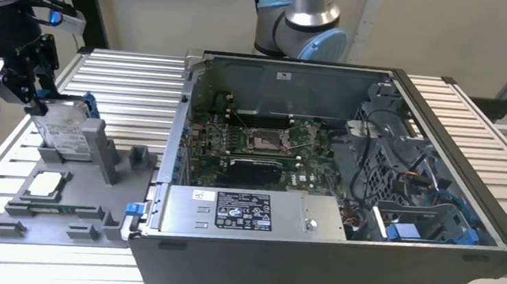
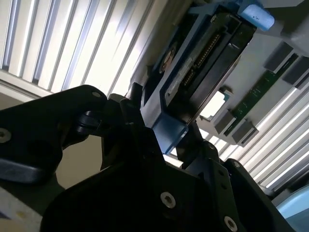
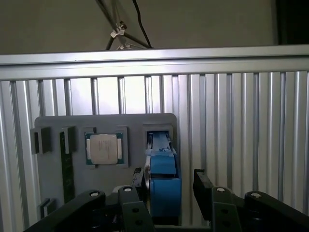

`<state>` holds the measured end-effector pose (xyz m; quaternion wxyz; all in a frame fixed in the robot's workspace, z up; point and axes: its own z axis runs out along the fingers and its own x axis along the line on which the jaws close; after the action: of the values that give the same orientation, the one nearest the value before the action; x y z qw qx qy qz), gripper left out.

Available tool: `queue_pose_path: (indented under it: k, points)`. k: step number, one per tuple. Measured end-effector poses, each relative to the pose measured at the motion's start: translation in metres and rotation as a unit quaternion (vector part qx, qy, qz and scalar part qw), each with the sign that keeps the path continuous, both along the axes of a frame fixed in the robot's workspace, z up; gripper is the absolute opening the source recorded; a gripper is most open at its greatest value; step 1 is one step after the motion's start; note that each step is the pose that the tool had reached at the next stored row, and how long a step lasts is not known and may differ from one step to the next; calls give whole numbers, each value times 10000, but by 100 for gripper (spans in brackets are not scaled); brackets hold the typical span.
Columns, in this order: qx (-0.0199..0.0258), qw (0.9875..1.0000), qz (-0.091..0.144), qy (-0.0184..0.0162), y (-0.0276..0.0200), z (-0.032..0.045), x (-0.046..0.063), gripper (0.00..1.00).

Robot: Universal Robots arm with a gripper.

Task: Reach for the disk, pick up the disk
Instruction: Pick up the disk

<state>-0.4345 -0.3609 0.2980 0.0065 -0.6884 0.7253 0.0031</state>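
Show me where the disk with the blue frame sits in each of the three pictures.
Exterior view: the disk stands on edge in the grey tray at the exterior view's left, just under the jaws.
First wrist view: the disk is edge-on between the open jaws, beside the square chip.
Second wrist view: the disk stretches away from the jaws.
Shared landmark: the grey tray.
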Motion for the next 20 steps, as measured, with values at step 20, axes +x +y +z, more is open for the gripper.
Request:
queue_pose_path:
  k: [20]
  points:
    - [-1, 10000, 0, -1, 99, -25, 0, 100]
